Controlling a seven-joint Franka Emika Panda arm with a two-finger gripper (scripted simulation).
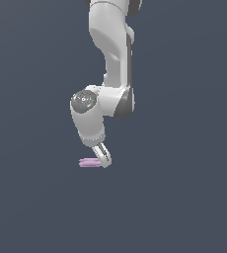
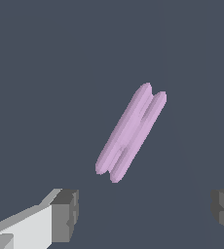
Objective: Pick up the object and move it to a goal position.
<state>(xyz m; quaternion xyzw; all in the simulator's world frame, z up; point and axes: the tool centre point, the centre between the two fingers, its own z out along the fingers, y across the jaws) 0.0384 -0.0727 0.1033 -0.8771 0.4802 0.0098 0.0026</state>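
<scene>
Arm: I see the white arm (image 1: 113, 59) reaching down from the top of the exterior view, wrist bent toward the dark grey worktop (image 1: 184, 197).
End effector: the end effector (image 1: 104, 159) sits low, right by the worktop. In my wrist view its two fingers (image 2: 65, 215) stand wide apart with nothing between them.
Bar: the pale purple-pink bar (image 1: 89, 162) lies flat on the worktop. In the exterior view it pokes out to that view's left of the fingertips, its near end touching or hidden behind them; I cannot tell which.
Wrist view: the bar (image 2: 131, 133) shows as two ridged lobes side by side, lying at a slant ahead of the open gap, clear of both pads.
Grip: nothing is held.
</scene>
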